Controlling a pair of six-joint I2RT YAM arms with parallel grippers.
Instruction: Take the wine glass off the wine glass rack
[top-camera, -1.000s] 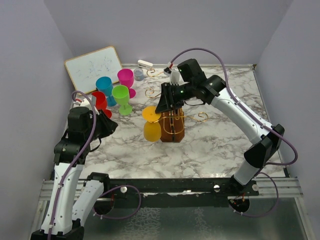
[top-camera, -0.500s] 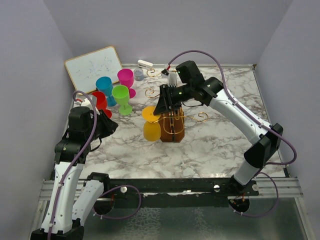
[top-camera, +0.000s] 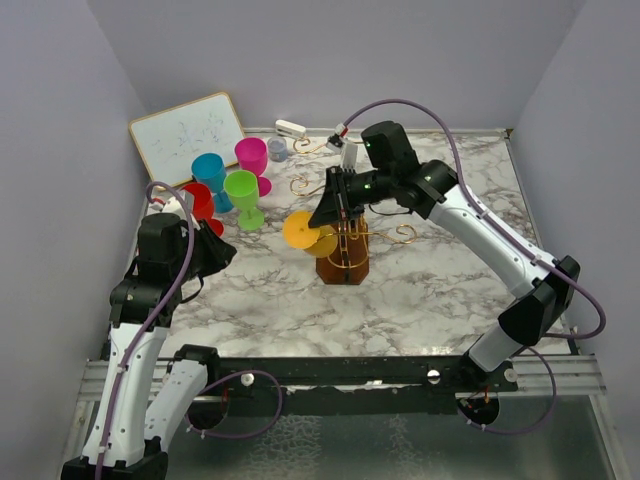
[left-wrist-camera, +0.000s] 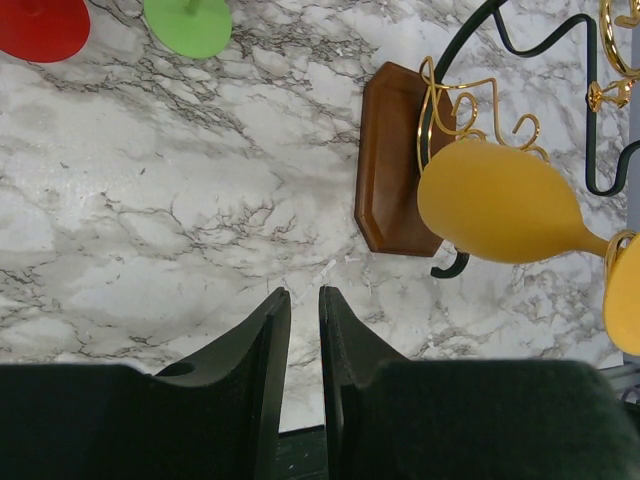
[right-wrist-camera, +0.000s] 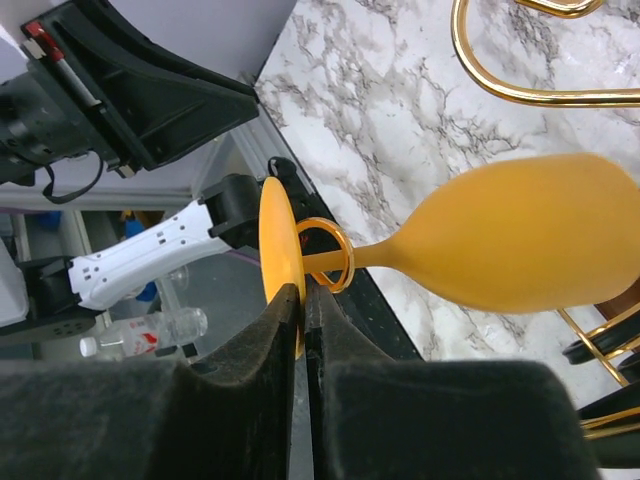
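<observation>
While the wine glass (right-wrist-camera: 530, 235) hangs tipped on its side at the left of the rack (top-camera: 343, 262), clear of the table (top-camera: 430, 290), its stem runs through a gold loop (right-wrist-camera: 349, 258) of the wire. So it is not off yet.

- Right gripper (right-wrist-camera: 303, 300): fingers pinched on the rim of the glass's round foot, thin edge between the pads. Grasp looks made.
- Bowl points back toward the rack's wooden base (left-wrist-camera: 390, 160); foot faces left.
- Left gripper (left-wrist-camera: 303, 310): well apart at the near left, fingers drawn nearly together on nothing.
- Other glasses, green (top-camera: 243, 192), red (top-camera: 198, 203), blue (top-camera: 209, 172) and pink (top-camera: 251, 155), stand at the far left by the whiteboard (top-camera: 186, 133).

My reading: reach and grip are done. What is left is sliding the stem out of the loop, carrying the glass away and setting it down.
</observation>
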